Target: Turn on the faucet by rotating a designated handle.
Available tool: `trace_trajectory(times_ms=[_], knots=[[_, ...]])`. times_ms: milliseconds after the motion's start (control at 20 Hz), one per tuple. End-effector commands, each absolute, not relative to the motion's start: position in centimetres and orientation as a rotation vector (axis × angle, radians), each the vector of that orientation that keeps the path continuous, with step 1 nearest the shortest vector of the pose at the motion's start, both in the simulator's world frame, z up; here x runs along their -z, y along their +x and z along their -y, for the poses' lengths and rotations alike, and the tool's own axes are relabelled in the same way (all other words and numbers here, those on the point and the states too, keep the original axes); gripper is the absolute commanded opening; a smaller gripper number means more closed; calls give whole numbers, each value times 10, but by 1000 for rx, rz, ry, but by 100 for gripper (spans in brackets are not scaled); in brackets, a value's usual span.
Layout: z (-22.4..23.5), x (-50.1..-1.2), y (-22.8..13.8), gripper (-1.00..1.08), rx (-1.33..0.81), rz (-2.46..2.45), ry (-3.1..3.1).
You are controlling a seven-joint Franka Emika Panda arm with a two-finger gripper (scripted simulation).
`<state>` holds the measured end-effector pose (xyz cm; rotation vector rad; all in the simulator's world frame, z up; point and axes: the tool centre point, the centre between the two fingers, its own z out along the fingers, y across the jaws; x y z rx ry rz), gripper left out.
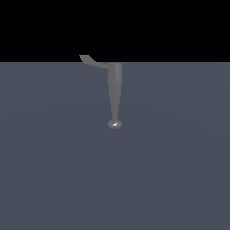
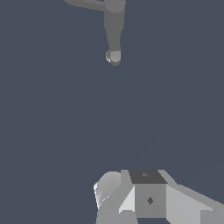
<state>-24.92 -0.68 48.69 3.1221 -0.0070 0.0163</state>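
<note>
Faucet (image 1: 114,92) lies well ahead of me on the flat grey floor (image 1: 54,170), its tapered column ending in a small shiny knob (image 1: 115,124). Its handle (image 1: 92,61) juts from the wide end toward the exterior view's left. My gripper (image 2: 131,197) shows only in the wrist view, far from the fixture, and I cannot tell how wide my jaws stand. I judge the approach step is in hand; next I must reach the lever's flared tip and push it round.
</note>
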Motion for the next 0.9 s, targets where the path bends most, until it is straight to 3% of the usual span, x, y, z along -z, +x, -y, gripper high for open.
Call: trace_trajectory(times_ms=[0,850], knots=[[7,-487,-249,-100,-16,7,3122],[-16,-487,-246,-100,-3,-16,3143]])
